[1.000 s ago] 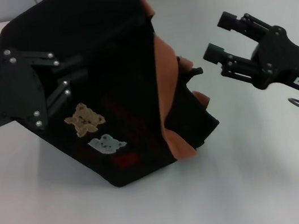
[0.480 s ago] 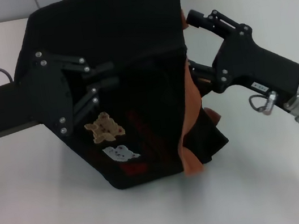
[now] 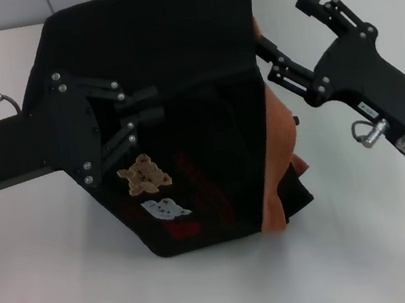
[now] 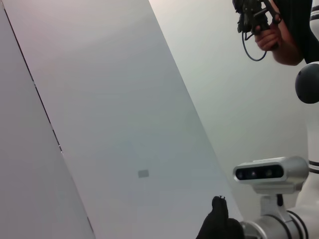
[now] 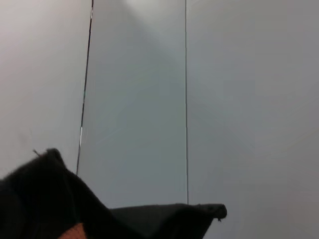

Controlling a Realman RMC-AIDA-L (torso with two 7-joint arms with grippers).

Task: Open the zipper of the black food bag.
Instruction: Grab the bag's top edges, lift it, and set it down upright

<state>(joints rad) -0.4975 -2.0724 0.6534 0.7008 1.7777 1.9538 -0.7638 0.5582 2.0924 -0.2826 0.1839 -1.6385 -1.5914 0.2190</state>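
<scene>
L end effector (image 3: 146, 105) pinches black food bag (image 3: 180, 62); R end effector (image 3: 270, 35) at its orange-trimmed side.

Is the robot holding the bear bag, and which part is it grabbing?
The left gripper holds the black food bag on its bear-patch side. The right gripper is at the bag's orange-trimmed end. Only the left one really grips.

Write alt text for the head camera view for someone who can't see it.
A black food bag with bear patches and orange trim is tilted up on a white table. The left gripper holds its side, and the right gripper reaches its orange-trimmed end with fingers spread.
</scene>
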